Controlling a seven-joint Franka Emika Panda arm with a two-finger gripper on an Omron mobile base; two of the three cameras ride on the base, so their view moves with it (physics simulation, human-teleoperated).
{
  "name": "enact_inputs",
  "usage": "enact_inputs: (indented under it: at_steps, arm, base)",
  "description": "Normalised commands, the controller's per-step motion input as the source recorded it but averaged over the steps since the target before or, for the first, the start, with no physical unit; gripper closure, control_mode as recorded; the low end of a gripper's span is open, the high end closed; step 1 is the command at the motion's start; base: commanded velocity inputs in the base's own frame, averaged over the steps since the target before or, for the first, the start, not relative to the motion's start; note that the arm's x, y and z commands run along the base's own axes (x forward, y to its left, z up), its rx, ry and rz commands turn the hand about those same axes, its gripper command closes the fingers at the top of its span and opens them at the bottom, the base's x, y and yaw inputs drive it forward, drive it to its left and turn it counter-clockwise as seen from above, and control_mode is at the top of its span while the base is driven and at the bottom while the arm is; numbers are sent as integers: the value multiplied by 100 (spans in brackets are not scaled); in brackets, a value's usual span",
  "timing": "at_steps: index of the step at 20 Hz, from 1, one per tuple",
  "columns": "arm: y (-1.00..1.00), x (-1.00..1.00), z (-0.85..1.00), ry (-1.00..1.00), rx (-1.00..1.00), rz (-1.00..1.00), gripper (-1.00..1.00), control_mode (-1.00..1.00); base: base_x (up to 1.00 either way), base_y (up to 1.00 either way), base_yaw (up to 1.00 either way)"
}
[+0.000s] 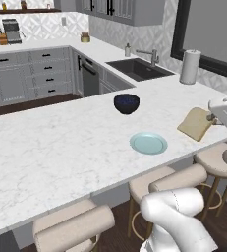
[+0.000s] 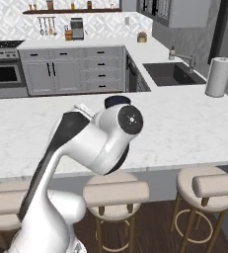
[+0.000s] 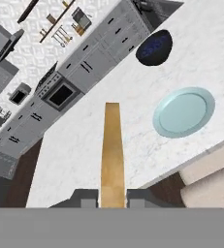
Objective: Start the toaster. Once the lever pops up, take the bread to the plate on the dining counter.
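My gripper (image 3: 113, 198) is shut on the bread (image 3: 112, 155), a thin golden-tan slice seen edge-on between the two fingertips. In the left base view the bread (image 1: 196, 124) hangs tilted just above the right end of the dining counter (image 1: 61, 147), with the gripper (image 1: 212, 118) at its right edge. The pale teal plate (image 1: 148, 143) lies flat on the counter to the left of the slice and a little nearer the front edge. From the hand, the plate (image 3: 184, 112) sits to the right of the bread. The toaster is out of view.
A dark blue bowl (image 1: 127, 103) stands on the counter behind the plate. A paper towel roll (image 1: 190, 66) and a sink (image 1: 137, 69) are at the back right. Padded stools (image 1: 174, 179) line the counter's overhanging front edge. My own arm (image 2: 100, 143) blocks the middle of the right base view.
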Motion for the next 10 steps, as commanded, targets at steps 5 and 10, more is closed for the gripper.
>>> enact_inputs:
  at_steps: [5,10]
  arm:
    - [-1,100,-66,0,7,19,100,-100]
    - [0,95,-66,0,4,13,100,-100]
  base:
    - [0,0,0]
    - [0,0,0]
